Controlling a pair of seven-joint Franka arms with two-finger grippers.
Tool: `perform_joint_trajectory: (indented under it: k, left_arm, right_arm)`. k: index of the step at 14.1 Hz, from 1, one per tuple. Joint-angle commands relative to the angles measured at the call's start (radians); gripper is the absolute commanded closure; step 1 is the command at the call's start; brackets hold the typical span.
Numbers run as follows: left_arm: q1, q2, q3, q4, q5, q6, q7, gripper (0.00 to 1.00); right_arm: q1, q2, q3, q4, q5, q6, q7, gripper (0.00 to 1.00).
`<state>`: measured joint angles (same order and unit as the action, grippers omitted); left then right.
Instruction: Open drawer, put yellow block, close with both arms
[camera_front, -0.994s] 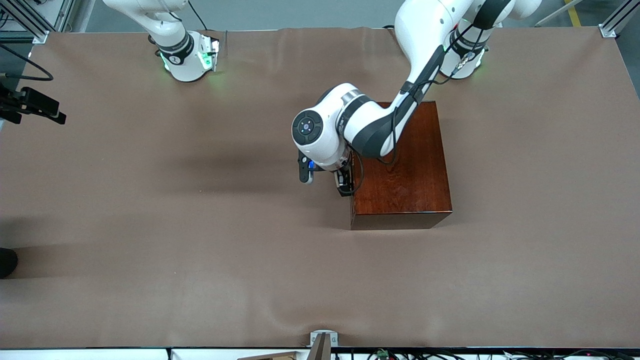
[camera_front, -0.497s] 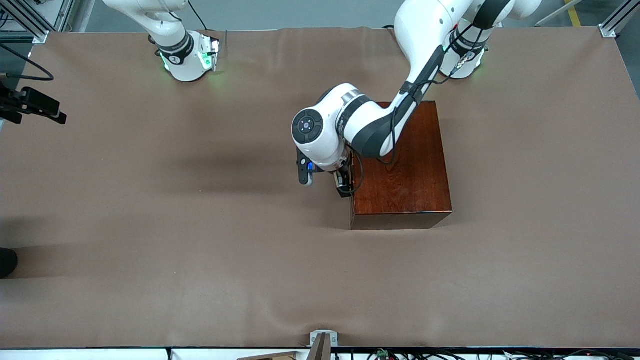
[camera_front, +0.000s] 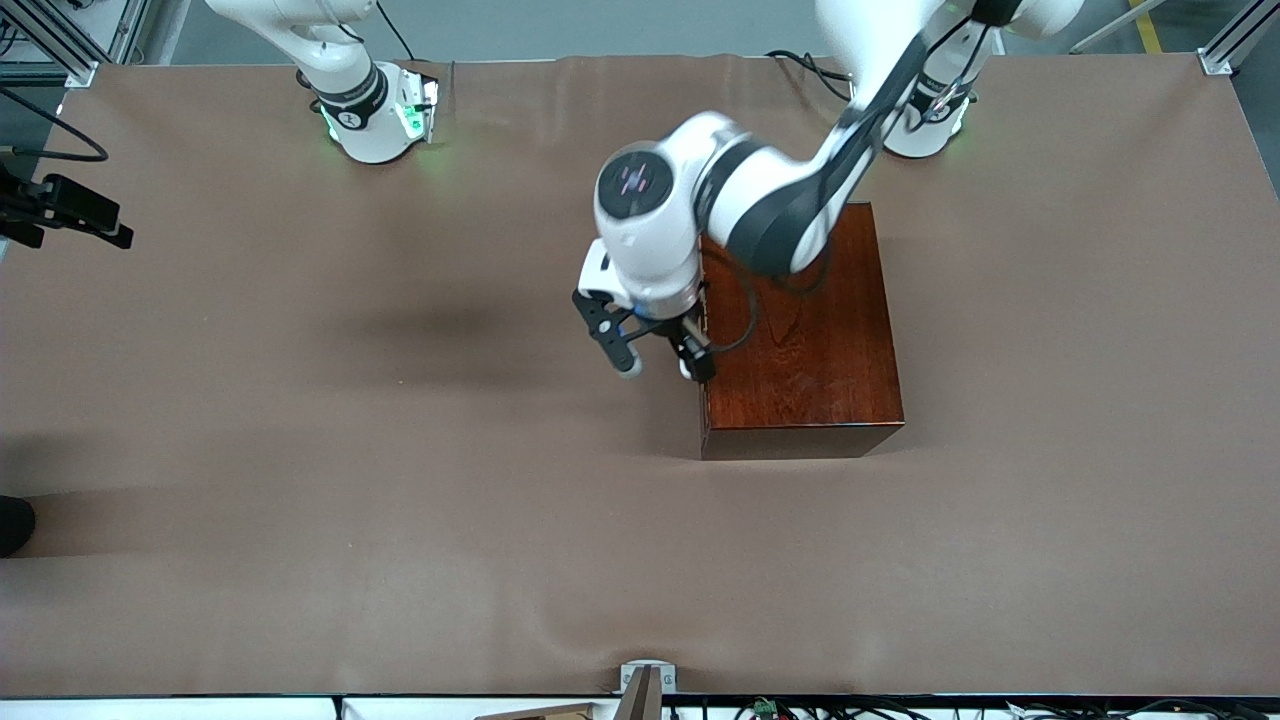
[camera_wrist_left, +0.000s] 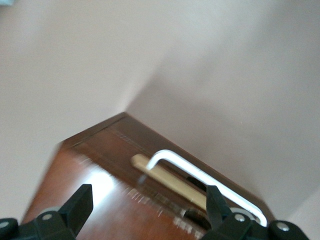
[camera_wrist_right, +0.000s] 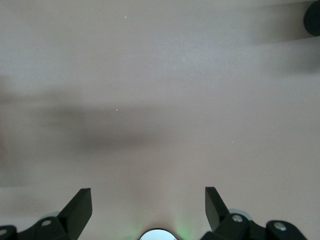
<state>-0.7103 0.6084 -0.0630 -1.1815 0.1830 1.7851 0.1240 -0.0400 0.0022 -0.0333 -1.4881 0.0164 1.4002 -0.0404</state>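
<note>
The dark reddish-brown box (camera_front: 800, 330) stands mid-table. Its drawer (camera_wrist_left: 170, 181) faces the right arm's end of the table, and only a thin strip of light wood shows under the white bar handle (camera_wrist_left: 200, 175). My left gripper (camera_front: 666, 370) hangs open and empty just above the box's top edge over that handle (camera_wrist_left: 148, 195), touching nothing. My right gripper (camera_wrist_right: 148, 207) is open over bare brown table, and its arm waits near its base (camera_front: 375, 115). The yellow block is out of view.
A brown cloth (camera_front: 400, 500) covers the whole table. A black camera mount (camera_front: 70, 210) juts in at the right arm's end. A metal bracket (camera_front: 645, 685) sits at the table edge nearest the front camera.
The left arm's wrist has risen and swung toward the bases, and its gripper has lifted from beside the box's handle face. The right arm has not moved.
</note>
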Motion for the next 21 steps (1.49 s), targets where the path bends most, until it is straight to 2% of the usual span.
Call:
perform_joint_trajectory:
  k: [1, 4, 6, 11, 14, 16, 19, 21]
  left_arm:
    - [0.063, -0.111, 0.002, -0.05, -0.023, -0.009, -0.165, 0.0]
    - [0.181, -0.182, 0.003, -0.053, -0.043, -0.082, -0.318, 0.0]
    - [0.276, -0.222, 0.0, -0.061, -0.06, -0.117, -0.346, 0.0]
    - [0.489, -0.295, -0.001, -0.067, -0.14, -0.248, -0.328, 0.0]
    - [0.604, -0.338, 0.008, -0.102, -0.186, -0.297, -0.181, 0.0]
    - [0.606, -0.406, 0.08, -0.185, -0.207, -0.294, -0.132, 0.0]
    - [0.612, -0.516, 0.089, -0.323, -0.208, -0.267, -0.129, 0.0]
    - [0.614, -0.553, 0.091, -0.369, -0.208, -0.243, -0.129, 0.0]
  right_arm:
    - [-0.009, -0.005, 0.012, 0.005, -0.013, -0.003, 0.01, 0.0]
    - [-0.009, -0.004, 0.01, 0.005, -0.013, -0.001, 0.01, 0.0]
    - [-0.011, -0.004, 0.012, 0.005, -0.015, 0.0, 0.01, 0.0]
    - [-0.011, -0.004, 0.012, 0.005, -0.015, -0.003, 0.008, 0.0]
    - [-0.011, -0.004, 0.012, 0.005, -0.013, -0.003, 0.008, 0.0]
    - [-0.011, -0.004, 0.012, 0.005, -0.013, -0.004, 0.008, 0.0]
    - [-0.012, -0.004, 0.012, 0.005, -0.013, -0.003, 0.008, 0.0]
    - [-0.012, -0.004, 0.012, 0.005, -0.013, -0.003, 0.008, 0.0]
